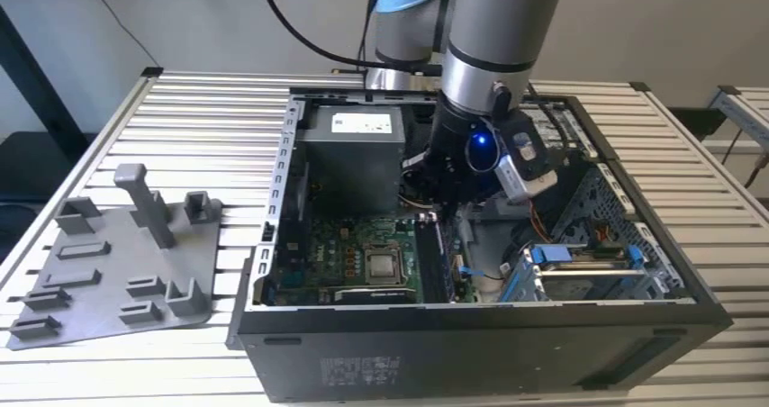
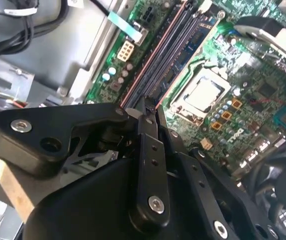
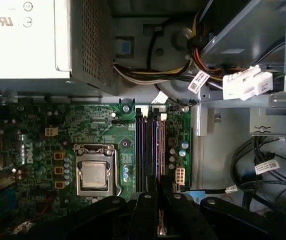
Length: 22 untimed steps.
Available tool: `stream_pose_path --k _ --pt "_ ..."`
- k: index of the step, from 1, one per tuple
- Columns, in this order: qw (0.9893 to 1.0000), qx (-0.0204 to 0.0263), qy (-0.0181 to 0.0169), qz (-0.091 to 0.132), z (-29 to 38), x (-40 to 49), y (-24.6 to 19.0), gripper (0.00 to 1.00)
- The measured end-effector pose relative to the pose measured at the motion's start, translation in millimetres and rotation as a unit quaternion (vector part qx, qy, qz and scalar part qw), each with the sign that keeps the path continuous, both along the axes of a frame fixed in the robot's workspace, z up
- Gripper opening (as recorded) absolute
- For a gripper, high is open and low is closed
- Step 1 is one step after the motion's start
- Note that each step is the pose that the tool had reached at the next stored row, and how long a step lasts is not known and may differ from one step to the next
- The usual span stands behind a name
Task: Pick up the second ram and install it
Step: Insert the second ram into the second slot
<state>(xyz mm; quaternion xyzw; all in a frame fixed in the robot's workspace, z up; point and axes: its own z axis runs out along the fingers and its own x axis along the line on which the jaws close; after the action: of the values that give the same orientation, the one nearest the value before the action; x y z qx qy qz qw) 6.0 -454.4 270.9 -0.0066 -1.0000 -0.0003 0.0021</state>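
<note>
In the exterior view, nearest the camera, the dark front wall of the open computer case stands on the slatted counter. At the exterior view's left, just beside the case, a grey tray with upright pegs lies on the counter.

Inside the case the green motherboard lies flat, with the silver processor socket towards its near edge. Just to the exterior view's right of the socket run the long memory slots. The second ram stands there on edge, in line with those slots, a thin dark strip running from the near side towards the far side.

The claw hangs straight over this strip. In both wrist views its black fingers are drawn close together, with only a narrow gap, and the stick passes between them. They appear to be gripping its upper edge.

Farther back sits the grey power supply, with bundled cables beside it. The arm comes down into the case from the far side.
</note>
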Motion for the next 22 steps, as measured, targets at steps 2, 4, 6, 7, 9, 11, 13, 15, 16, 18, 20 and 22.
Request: stream_pose_path --k 2,4,6,7,9,11,13,15,16,18,20,22 --pt "1.0000 0.0001 0.0000 0.000 -3.8 -0.4 -2.2 0.14" --pt "1.0000 -0.0001 0.0000 0.000 -7.3 -1.3 -2.9 0.14" --pt "1.0000 0.0000 0.0000 0.000 -11.0 -2.4 -2.9 0.14" --pt "1.0000 0.0000 0.0000 0.000 -12.7 -3.0 -2.9 0.14" --pt "1.0000 -0.0001 0.0000 0.000 -16.4 -5.0 -2.8 0.14" --pt "1.0000 -0.0001 0.0000 0.000 -19.9 -6.8 -2.9 0.14" --pt "1.0000 -0.0001 0.0000 0.000 -23.7 -7.7 -2.8 0.14" --pt "1.0000 -0.0001 0.0000 -0.001 -27.2 -8.1 -2.8 0.14" --pt "1.0000 0.0000 0.0000 -0.001 -29.1 -8.2 -2.8 0.14" --pt "1.0000 0.0000 0.0000 -0.006 -32.8 -8.5 -2.8 0.14" --pt "0.9999 -0.0001 0.0000 -0.014 -36.2 -8.9 -2.8 0.14" --pt "0.9998 -0.0001 0.0001 -0.018 -37.2 -9.3 -2.8 0.14"
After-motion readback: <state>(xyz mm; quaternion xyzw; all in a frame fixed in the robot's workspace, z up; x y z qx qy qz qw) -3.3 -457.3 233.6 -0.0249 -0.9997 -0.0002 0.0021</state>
